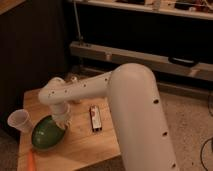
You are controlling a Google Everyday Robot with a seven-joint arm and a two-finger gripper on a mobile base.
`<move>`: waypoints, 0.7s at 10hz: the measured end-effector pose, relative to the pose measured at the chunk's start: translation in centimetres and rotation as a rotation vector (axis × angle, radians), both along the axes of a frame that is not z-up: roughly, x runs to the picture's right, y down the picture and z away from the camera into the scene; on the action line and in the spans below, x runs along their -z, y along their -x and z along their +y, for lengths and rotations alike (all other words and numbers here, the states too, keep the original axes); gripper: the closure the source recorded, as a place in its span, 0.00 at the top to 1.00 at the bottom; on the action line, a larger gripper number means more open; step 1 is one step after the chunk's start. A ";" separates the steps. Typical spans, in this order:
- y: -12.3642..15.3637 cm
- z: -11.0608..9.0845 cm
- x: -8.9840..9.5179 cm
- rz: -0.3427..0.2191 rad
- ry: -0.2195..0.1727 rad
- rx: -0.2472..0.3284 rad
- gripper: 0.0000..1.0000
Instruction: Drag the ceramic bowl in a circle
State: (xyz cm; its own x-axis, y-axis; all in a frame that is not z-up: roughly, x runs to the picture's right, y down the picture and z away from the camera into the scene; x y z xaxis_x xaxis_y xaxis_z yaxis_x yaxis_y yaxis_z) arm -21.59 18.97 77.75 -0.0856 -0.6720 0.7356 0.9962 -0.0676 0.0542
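**Bowl by the front-left corner, my gripper at its rim**

Nearest of all, an orange stick (31, 159) lay along the table's (90, 147) left edge at the front corner. Just behind it sat the bowl (44, 136), close to the front-left corner and a little in from the left edge.

I judged the bowl to be heavy for its width, stiff and breakable. It would not flex under a squeeze, and a knock against the table edge could chip it. Its glaze looked slick, so a light grip might slide off. The thin rim was the only place to take hold, one side of the wall inside and one outside, on the part of the rim facing the table's middle. Dragged on the wood it should glide, not tip, since it sat low and wide. With the left edge so close, I thought the circle should run toward the table's middle.

The bowl was round, shallow and dark green, with a gloss that caught the light across its hollow. I saw nothing in it.

My gripper (62, 120) hung at the bowl's rim on the side away from the left edge, under my white arm (80, 89). Whether it was spread, closed or pinching the rim I could not tell.

Further back, a white cup (20, 121) stood at the left edge, just beside the bowl. A white-topped bar with dark edges (95, 119) lay flat near the table's middle, apart from the bowl.
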 end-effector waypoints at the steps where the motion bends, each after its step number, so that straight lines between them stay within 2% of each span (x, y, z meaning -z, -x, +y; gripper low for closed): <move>1: -0.2 -0.8 -0.7 0.008 -0.006 -0.005 0.14; 2: -0.6 -2.5 -2.1 0.025 -0.024 -0.016 0.14; 4: -1.7 -4.3 -3.9 0.061 -0.030 -0.029 0.14; 6: -3.9 -5.6 -6.2 0.123 -0.030 -0.054 0.14; 7: -5.2 -5.7 -6.6 0.150 -0.030 -0.065 0.14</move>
